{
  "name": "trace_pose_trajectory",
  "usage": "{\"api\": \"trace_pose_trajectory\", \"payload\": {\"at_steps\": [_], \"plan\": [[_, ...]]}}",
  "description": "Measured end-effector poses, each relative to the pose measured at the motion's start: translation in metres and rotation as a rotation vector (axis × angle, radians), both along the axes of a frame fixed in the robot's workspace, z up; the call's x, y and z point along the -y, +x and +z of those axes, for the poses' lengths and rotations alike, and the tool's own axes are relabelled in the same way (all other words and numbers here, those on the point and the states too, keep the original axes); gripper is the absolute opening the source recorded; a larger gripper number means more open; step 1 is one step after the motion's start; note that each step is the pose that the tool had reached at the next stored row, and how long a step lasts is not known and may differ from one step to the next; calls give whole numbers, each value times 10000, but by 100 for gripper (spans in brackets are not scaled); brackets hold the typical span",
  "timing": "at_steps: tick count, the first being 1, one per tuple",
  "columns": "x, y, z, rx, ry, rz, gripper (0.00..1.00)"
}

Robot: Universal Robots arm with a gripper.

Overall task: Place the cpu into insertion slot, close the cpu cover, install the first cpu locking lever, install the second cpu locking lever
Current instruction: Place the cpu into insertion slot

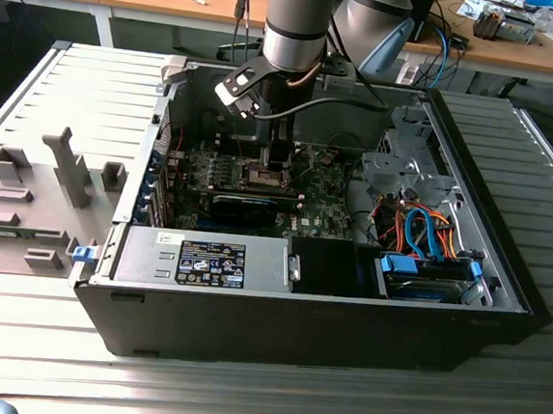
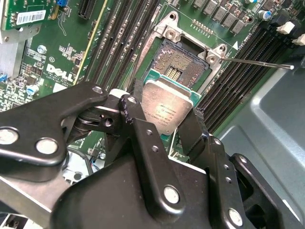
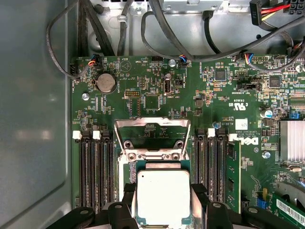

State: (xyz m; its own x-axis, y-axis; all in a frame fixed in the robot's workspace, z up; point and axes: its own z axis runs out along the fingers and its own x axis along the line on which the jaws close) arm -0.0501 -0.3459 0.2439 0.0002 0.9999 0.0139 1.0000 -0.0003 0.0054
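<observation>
Fingers (image 2: 140, 129) of the gripper (image 2: 164, 109) were pressed against two opposite edges of the cpu (image 2: 167, 106) in the second wrist view, pinching it with its silvery top towards my camera. I saw the chip held over the near edge of the insertion slot (image 2: 183, 59), not seated; the dark contact field lay bare. A thin locking lever (image 2: 257, 62) stuck out sideways from one corner of the socket, over the black memory slots (image 2: 238, 81).

In the first wrist view I had the cpu (image 3: 163, 195) between the two black fingers (image 3: 127, 198) of the gripper (image 3: 163, 202), hiding most of the insertion slot (image 3: 131, 167). The cpu cover (image 3: 152, 122) stood swung open beyond it, with green motherboard (image 3: 143, 71) all around.

From the exterior view, the arm (image 1: 297, 25) reached down into the open computer case (image 1: 294, 335), the gripper (image 1: 275, 160) directly over the insertion slot (image 1: 260, 176). A grey fixture tray (image 1: 24, 214) lay beside the case on the exterior view's left.
</observation>
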Motion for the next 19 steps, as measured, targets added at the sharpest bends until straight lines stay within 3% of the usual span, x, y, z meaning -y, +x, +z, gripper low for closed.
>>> {"api": "trace_pose_trajectory", "payload": {"at_steps": [19], "plan": [[-3, -25, -82, 0, 0, 60, 55]]}}
